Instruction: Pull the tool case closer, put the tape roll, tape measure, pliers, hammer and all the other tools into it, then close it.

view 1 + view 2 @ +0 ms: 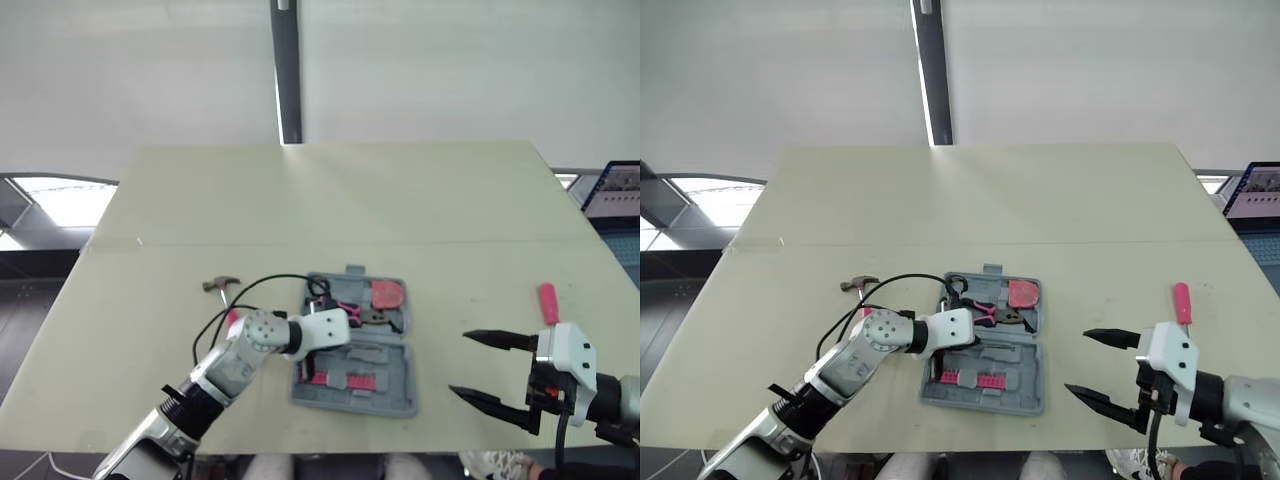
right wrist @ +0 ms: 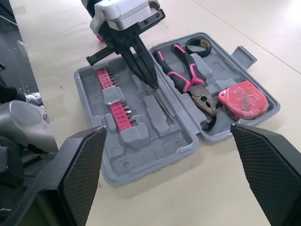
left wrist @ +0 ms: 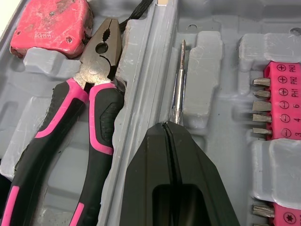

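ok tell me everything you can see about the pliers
The pliers lie flat in the open tool case, in the half that also holds the red tape measure and the tape roll. The grey metal head is shut, looks worn and points towards the tape measure. The curved handles, sleeved in black and pink, reach towards the tape roll. The pliers run alongside the case's middle ridge. A black cord lies by the tip of the head.

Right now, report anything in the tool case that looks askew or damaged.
The pink-and-black pliers lie between moulded blocks of the grey plastic case, seemingly seated in a recess. The red tape measure has a scuffed shell.
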`<state>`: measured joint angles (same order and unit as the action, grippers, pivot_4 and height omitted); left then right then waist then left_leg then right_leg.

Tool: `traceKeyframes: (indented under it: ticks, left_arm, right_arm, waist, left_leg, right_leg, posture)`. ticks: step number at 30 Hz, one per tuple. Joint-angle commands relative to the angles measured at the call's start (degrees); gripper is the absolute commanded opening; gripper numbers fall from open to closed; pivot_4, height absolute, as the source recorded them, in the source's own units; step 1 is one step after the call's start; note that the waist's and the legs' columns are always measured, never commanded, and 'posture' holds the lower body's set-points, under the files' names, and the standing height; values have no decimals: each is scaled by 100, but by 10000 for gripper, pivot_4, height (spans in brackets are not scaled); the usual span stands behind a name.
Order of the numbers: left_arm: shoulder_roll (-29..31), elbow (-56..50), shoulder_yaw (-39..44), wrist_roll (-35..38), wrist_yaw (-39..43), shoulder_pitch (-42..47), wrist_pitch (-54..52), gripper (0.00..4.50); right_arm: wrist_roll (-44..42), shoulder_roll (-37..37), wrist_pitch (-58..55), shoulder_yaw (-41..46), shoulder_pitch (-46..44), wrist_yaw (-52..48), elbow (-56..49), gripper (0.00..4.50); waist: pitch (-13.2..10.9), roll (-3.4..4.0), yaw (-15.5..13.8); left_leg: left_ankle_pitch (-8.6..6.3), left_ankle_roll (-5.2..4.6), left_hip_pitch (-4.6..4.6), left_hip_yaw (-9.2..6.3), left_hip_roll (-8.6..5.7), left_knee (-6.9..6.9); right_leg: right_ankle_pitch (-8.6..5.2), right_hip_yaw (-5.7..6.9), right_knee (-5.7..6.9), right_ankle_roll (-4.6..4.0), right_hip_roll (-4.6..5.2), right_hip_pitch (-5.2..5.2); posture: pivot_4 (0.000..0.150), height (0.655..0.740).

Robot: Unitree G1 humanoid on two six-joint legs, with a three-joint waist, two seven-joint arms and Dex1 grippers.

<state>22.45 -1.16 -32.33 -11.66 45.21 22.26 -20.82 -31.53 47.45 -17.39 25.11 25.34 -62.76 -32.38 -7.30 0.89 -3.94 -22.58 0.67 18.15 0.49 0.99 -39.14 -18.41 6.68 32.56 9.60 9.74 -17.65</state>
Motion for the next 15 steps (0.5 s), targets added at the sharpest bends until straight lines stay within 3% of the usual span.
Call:
traceKeyframes:
  ticks: [1,15]
  left_arm:
    - [63,931,-804,-410,349,-431,-442,643]
    - [-114,1201,-751,-369,128,-764,-369,643]
  right_arm:
    - [-22,23,114,103,-20,-47,-73,45000]
    - [19,105,106,22,-213,-127,62,45000]
  waist:
    - [1,1,1]
    - [16,16,-55]
  left_leg:
    - [0,0,-2,-3,0,0]
    - [-1,-2,-3,-27,-8,0]
  right_leg:
    - [0,0,-4,0,0,5]
    - [-1,-3,-28,-1,-1,30]
  posture:
    - [1500,7373]
    - [1500,7373]
